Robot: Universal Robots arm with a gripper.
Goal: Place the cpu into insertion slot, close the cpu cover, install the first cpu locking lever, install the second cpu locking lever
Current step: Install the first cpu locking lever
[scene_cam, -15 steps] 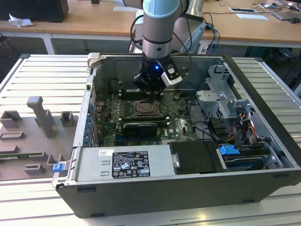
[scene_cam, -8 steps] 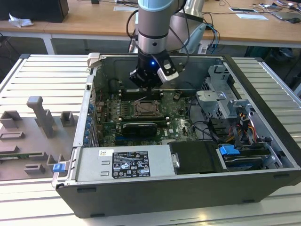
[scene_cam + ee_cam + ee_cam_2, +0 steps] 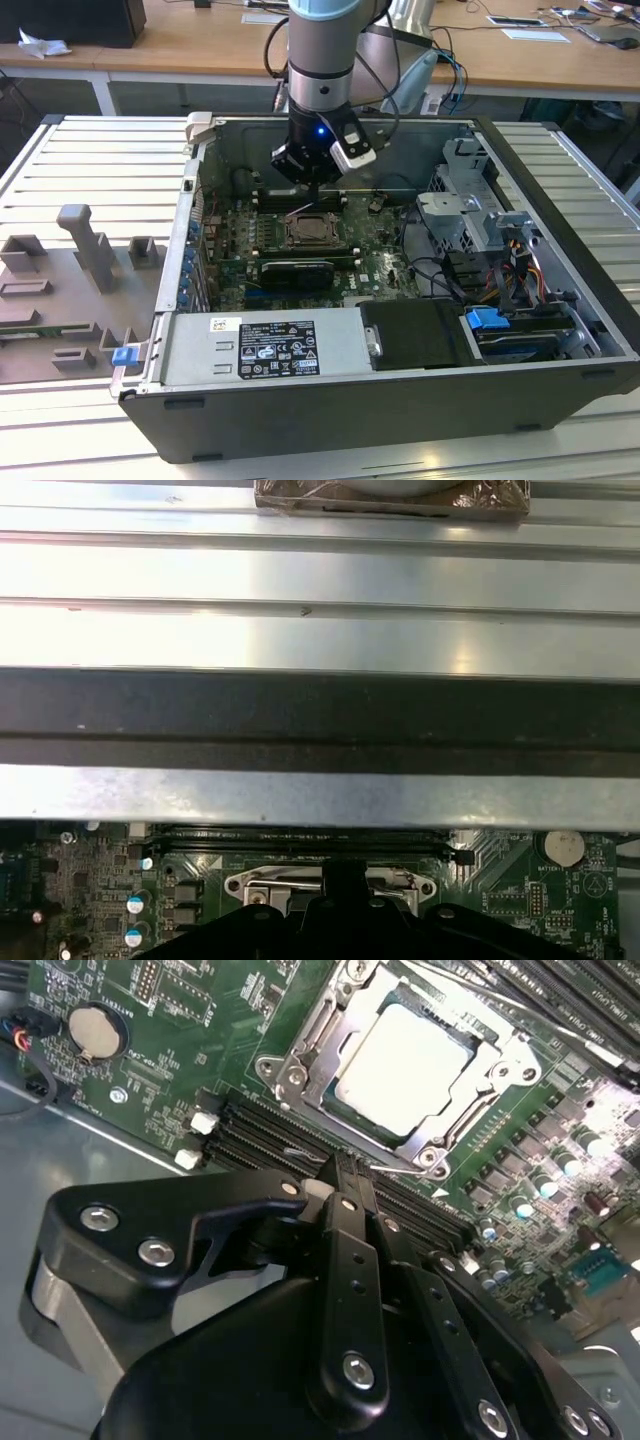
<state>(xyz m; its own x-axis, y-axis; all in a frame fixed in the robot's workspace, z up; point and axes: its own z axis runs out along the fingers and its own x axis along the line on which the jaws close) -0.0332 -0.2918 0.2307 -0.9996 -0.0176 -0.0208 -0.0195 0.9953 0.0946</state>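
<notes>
In the second wrist view the pale silvery cpu [image 3: 400, 1065] lies in the insertion slot [image 3: 310, 232] on the green motherboard. The cpu cover [image 3: 300, 1055], a metal frame, lies flat around it. My gripper [image 3: 345, 1172] is shut, its black fingers pressed together with nothing between them. Its tip sits just beside the socket's edge, at a thin wire locking lever [image 3: 400, 1168]. I cannot tell whether it touches the lever. In the exterior view the gripper [image 3: 314, 192] hangs just behind the socket inside the open computer case. In the first wrist view the gripper [image 3: 345, 875] stands in front of the socket.
Long black memory sticks [image 3: 560, 1000] run along the socket's far side. A coin battery [image 3: 95, 1032] sits on the board. The power supply [image 3: 265, 345], drive cage [image 3: 470, 215] and case wall [image 3: 320, 710] hem the board in. Grey fixtures [image 3: 90, 245] stand on the table at the exterior view's left.
</notes>
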